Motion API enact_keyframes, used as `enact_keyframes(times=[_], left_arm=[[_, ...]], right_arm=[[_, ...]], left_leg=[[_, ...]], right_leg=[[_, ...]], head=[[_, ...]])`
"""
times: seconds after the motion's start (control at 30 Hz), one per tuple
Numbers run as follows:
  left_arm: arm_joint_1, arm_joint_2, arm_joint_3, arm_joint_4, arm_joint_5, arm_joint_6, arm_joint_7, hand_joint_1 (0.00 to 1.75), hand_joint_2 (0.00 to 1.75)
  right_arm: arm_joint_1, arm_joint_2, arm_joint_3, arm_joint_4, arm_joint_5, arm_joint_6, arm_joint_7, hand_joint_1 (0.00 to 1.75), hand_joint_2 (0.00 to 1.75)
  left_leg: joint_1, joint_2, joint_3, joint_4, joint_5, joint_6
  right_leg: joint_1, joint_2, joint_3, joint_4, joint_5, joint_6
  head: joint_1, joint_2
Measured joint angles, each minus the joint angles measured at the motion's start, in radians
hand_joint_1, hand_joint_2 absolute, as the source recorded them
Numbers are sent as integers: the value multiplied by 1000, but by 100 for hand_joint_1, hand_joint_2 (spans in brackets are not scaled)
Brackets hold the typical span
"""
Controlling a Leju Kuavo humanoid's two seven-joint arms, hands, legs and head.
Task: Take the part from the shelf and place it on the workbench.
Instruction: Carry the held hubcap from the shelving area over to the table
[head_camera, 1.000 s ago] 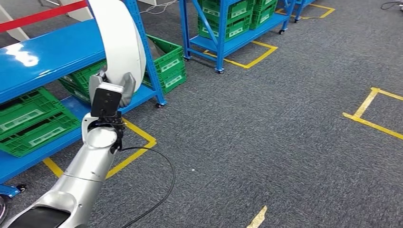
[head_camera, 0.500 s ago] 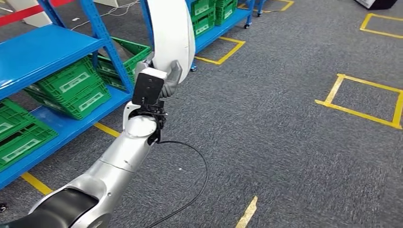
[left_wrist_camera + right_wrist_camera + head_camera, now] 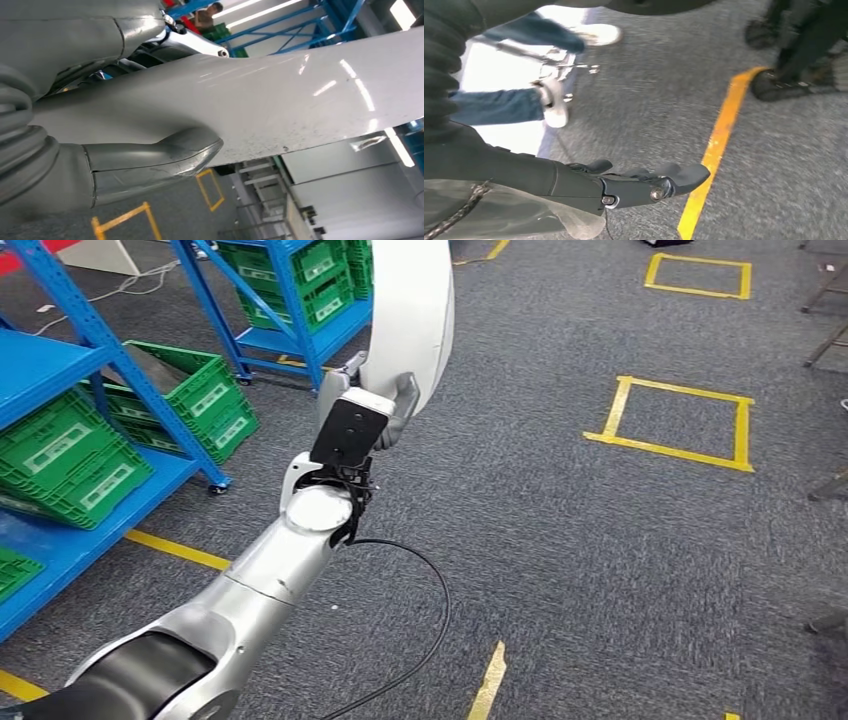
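White part (image 3: 412,310), green crates (image 3: 75,455)

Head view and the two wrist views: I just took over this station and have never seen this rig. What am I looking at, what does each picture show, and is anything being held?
This is a two-legged humanoid robot with silver arms.

The head view looks forward and down from high on its body. Its left arm reaches up from below, and the left robot hand holds a large curved white part upright. Behind it stand blue shelves with green crates on grey carpet marked with yellow tape squares.

The left wrist view sits just behind that robot hand: the grey thumb presses against the white part's glossy surface.

The right wrist view looks down at the floor from a hanging arm. The right robot hand holds nothing, its fingers extended. People's legs and shoes stand nearby, beside a yellow floor line.
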Motion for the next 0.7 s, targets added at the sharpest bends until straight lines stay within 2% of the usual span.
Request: enact_keyframes(times=[0.07, 0.1, 0.13, 0.2, 0.27, 0.3, 0.33, 0.4, 0.47, 0.5, 0.57, 0.6, 0.63, 0.7], left_arm=[[0, 1, -3, 2, -1, 1, 0, 175, 175], [0, 0, -4, 2, -1, 1, 0, 175, 175], [-1, -1, -6, 3, -1, 0, 0, 175, 175], [-1, 0, -7, 4, 0, -3, 3, 175, 175], [1, 3, -8, 8, 8, -23, 16, 175, 175], [1, 5, -10, 10, 12, -38, 23, 175, 175], [2, 7, -13, 12, 17, -54, 28, 175, 175], [1, 9, -20, 14, 23, -80, 28, 175, 175], [1, 14, -25, 14, 32, -115, 11, 175, 175], [1, 18, -26, 13, 38, -139, -2, 175, 175], [4, 27, -27, 11, 48, -183, -21, 175, 175], [6, 31, -28, 10, 52, -202, -24, 175, 175], [6, 35, -28, 7, 56, -220, -25, 175, 175], [8, 45, -29, 4, 64, -258, -28, 175, 175]], right_arm=[[1, 2, -8, 0, -3, 1, -7, 0, 175], [3, 3, -11, 0, -4, 1, -8, 0, 175], [4, 3, -14, 0, -5, 1, -8, 0, 175], [2, 3, -17, 0, -5, 1, -8, 0, 175], [-2, 3, -20, 0, -5, 1, -10, 0, 175], [-2, 3, -22, 0, -5, 1, -13, 0, 175], [-2, 3, -24, 0, -4, 2, -16, 0, 175], [-2, 3, -28, 0, -1, 3, -23, 0, 175], [-5, 5, -31, 0, 5, 6, -27, 0, 175], [-7, 6, -33, 0, 9, 10, -29, 0, 175], [-7, 6, -33, 0, 14, 15, -36, 0, 175], [-6, 6, -34, 0, 15, 17, -38, 0, 175], [-5, 6, -34, 0, 17, 17, -40, 0, 175], [-7, 6, -36, 0, 23, 20, -41, 0, 175]], left_leg=[[-2, 12, 6, -16, -2, 0], [0, 22, 10, -23, 1, 2], [3, 32, 14, -30, 4, 4], [5, 56, 20, -38, 7, 7], [5, 82, 19, -38, 6, 8], [5, 94, 19, -37, 5, 7], [6, 106, 19, -37, 3, 5], [8, 126, 21, -34, -2, -3], [4, 143, 22, -27, -11, -16], [1, 152, 23, -25, -14, -21], [0, 168, 28, -27, -16, -30], [2, 166, 30, -24, -22, -36], [5, 152, 26, -9, -36, -41], [9, 107, -13, 84, -90, -45]], right_leg=[[-6, 15, -8, -1, 4, 12], [-5, 5, -13, 3, 0, 17], [-4, -15, -24, 20, -12, 22], [-3, -72, -73, 113, -61, 32], [-10, -99, -134, 233, -107, 43], [-13, -104, -148, 259, -109, 48], [-16, -109, -143, 250, -95, 51], [-21, -132, -80, 134, -37, 57], [-17, -161, -18, 26, -5, 50], [-14, -167, -5, 5, -4, 43], [-10, -148, -4, 3, -6, 25], [-10, -139, -4, 3, -5, 18], [-10, -129, -3, 2, -5, 12], [-11, -110, 0, 0, -5, 1]], head=[[-4, 0], [-4, 0], [-2, 0], [3, 0], [4, 0], [4, 0], [5, 0], [5, 0], [5, 0], [3, 0], [0, 0], [-1, 0], [-2, 0], [-5, 0]])
